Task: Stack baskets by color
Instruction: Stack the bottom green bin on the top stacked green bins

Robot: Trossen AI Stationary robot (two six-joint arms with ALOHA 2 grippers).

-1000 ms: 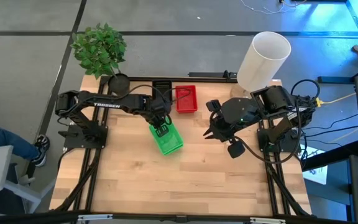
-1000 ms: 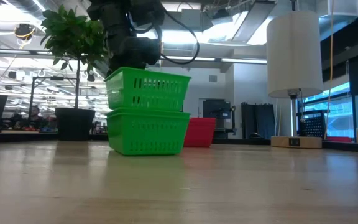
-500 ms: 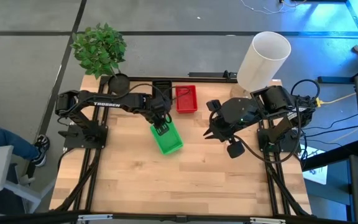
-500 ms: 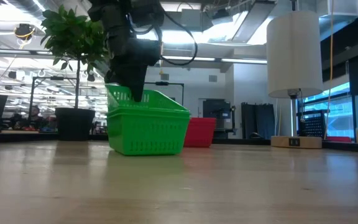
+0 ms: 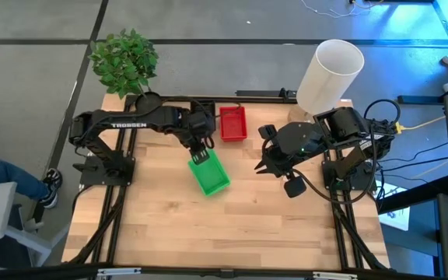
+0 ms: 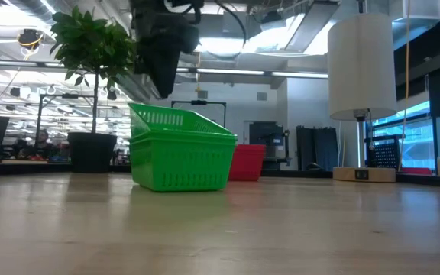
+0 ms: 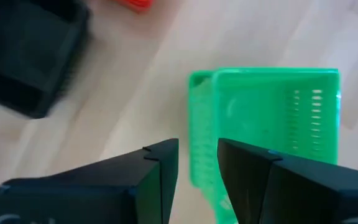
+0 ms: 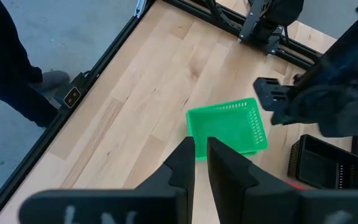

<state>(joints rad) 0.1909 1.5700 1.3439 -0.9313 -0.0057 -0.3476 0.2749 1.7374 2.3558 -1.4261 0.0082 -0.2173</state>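
Two bright green baskets [image 5: 210,174] sit nested mid-table. The upper one [image 6: 176,119] rests tilted inside the lower one [image 6: 180,163], which stands on the wood. My left gripper [image 5: 201,158] hovers open just above their far end [image 7: 197,155], clear of them in the low view [image 6: 161,90]. A red basket [image 5: 232,123] stands farther back, with a black basket [image 7: 30,56] to its left. My right gripper [image 8: 201,152] waits high on the table's right, slightly open and holding nothing.
A potted plant [image 5: 123,61] stands at the far left corner and a tall white lampshade [image 5: 329,74] at the far right. A person's leg [image 5: 6,175] shows beyond the left edge. Bare wood [image 5: 224,233] fills the near half of the table.
My left gripper has opened and let go of the upper green basket, which has dropped from above the lower one into it and now sits nested and tilted. The gripper has then risen clear of the baskets.
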